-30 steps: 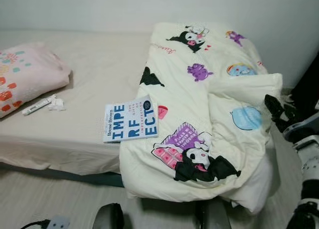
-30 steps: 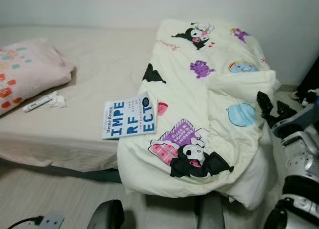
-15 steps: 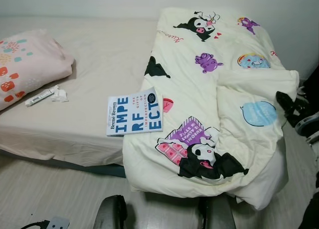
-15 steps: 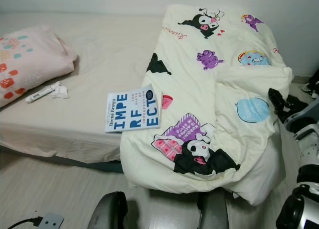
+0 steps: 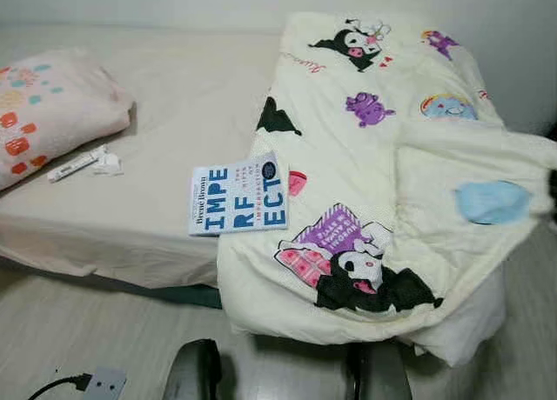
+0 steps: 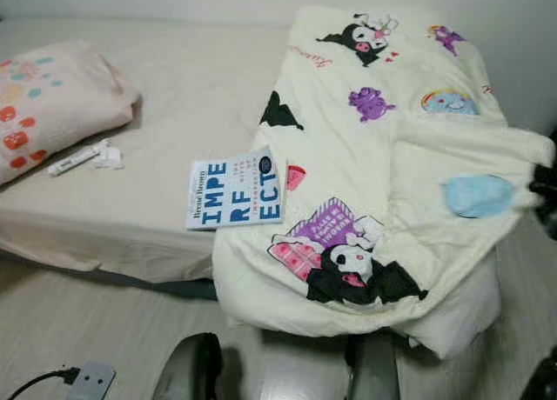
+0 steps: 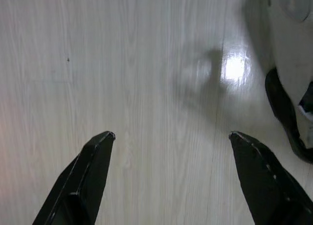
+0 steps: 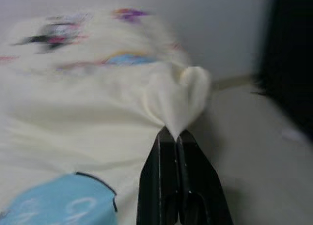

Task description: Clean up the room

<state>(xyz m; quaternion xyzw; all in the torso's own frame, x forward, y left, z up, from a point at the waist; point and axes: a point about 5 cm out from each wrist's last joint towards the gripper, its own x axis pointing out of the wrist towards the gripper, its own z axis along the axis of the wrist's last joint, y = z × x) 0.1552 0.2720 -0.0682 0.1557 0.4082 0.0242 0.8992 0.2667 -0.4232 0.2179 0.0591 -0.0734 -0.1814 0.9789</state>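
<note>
The right gripper pinches a corner of the cartoon-print comforter, lifting that edge off the bed, probably to spread it flat. A book rests against the comforter's edge. The left gripper hangs spread wide above the floor.

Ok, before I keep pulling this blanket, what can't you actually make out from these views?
- Right claw: shut on the blanket edge in the right wrist view, which is motion-blurred; in the head views it sits at the frame's right edge, mostly cut off.
- Small white stick and crumpled bit by the pillow: too small to identify.
- Book: whether the blanket overlaps its right edge is unclear.
- Left claw: open, floor below.
</note>
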